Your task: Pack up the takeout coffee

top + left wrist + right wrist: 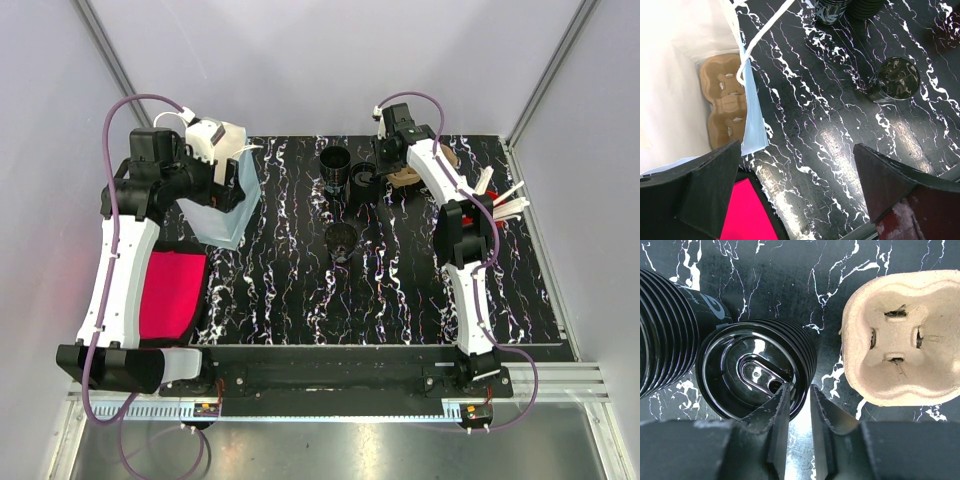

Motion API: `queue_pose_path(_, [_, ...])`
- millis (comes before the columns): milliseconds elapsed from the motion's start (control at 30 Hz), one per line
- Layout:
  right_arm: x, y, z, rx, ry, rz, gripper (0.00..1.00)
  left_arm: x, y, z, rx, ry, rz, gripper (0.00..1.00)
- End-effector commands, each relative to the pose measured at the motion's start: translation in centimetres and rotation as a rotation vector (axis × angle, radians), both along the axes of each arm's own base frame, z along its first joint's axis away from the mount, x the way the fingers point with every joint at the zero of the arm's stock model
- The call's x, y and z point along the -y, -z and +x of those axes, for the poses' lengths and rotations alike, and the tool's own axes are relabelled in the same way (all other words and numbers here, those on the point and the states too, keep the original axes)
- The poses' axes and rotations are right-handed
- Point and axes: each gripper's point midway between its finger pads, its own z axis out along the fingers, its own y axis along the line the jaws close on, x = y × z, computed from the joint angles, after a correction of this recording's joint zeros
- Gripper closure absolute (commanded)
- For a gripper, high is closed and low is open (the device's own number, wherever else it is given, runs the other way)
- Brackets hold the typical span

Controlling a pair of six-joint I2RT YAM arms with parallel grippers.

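One black ribbed plastic lid stack (755, 375): my right end effector (799, 390) straddles its near rim, narrowly parted; whether it grips, I cannot tell.

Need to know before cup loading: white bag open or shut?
Open. In the left wrist view the white bag gapes upward, showing a cardboard cup carrier lying inside.

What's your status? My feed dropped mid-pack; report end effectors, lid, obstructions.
Left end effector open, at bag. Right end effector straddling top lid rim, grip unconfirmed. Cup mid-table. Carrier beside lids, not blocking.
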Motion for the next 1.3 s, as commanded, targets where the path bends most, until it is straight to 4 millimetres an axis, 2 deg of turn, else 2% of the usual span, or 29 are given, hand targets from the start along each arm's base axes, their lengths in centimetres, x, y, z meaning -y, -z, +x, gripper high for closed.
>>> queue_pose_path(0, [-0.5, -1.4, 0.5, 0.042, -0.006, -0.018, 0.74, 0.3, -1.6, 0.1, 0.069, 0.017, -0.015, 0.01])
queue_pose_path(433, [-0.1, -1.7, 0.8, 0.055, 0.008, -0.040, 0.82, 0.2, -1.6, -0.1, 0.080, 0.017, -0.011, 0.01])
queue_pose_path(633, [-0.3, -3.4, 1.0, 0.080, 0.003, -0.029, 0.86, 0.2, -1.6, -0.2, 0.080, 0.018, -0.011, 0.01])
queue_pose_path(833, [-0.5, -6.6, 1.0, 0.129, -0.001, 0.001, 0.87, 0.3, -1.8, -0.4, 0.089, 0.024, -0.014, 0.01])
queue_pose_path(1000, [-0.4, -10.2, 0.3, 0.174, -0.008, 0.010, 0.87, 1.1, -2.6, -0.6, 0.121, 0.053, 0.010, 0.01])
queue_pose_path(1033, [-0.7, -11.5, -0.1, 0.189, -0.027, 0.036, 0.87, 1.4, -2.7, -0.6, 0.137, 0.069, 0.041, 0.01])
queue_pose_path(1067, [-0.6, -12.0, -0.6, 0.185, -0.038, 0.035, 0.87, 2.9, -2.9, -1.2, 0.156, 0.121, 0.065, 0.01])
queue_pose_path(1100, [-0.7, -12.6, -1.1, 0.185, -0.043, 0.042, 0.87, 2.7, -2.8, -1.0, 0.183, 0.121, 0.138, 0.01])
queue_pose_path(1133, [-0.9, -14.0, -1.8, 0.194, -0.062, 0.064, 0.87, 3.2, -2.7, -1.1, 0.197, 0.147, 0.172, 0.01])
queue_pose_path(1167, [-0.8, -14.4, -2.6, 0.186, -0.091, 0.056, 0.87, 4.6, -2.7, -1.6, 0.216, 0.198, 0.201, 0.01])
queue_pose_path(1200, [-1.2, -14.7, -3.4, 0.173, -0.120, 0.076, 0.87, 4.5, -2.6, -1.3, 0.241, 0.208, 0.268, 0.01])
queue_pose_path(1233, [-1.2, -16.0, -4.5, 0.178, -0.138, 0.091, 0.87, 4.8, -2.4, -1.2, 0.249, 0.223, 0.300, 0.01])
queue_pose_path(1267, [-1.3, -16.5, -5.1, 0.178, -0.160, 0.096, 0.87, 5.4, -2.6, -1.2, 0.267, 0.235, 0.338, 0.01])
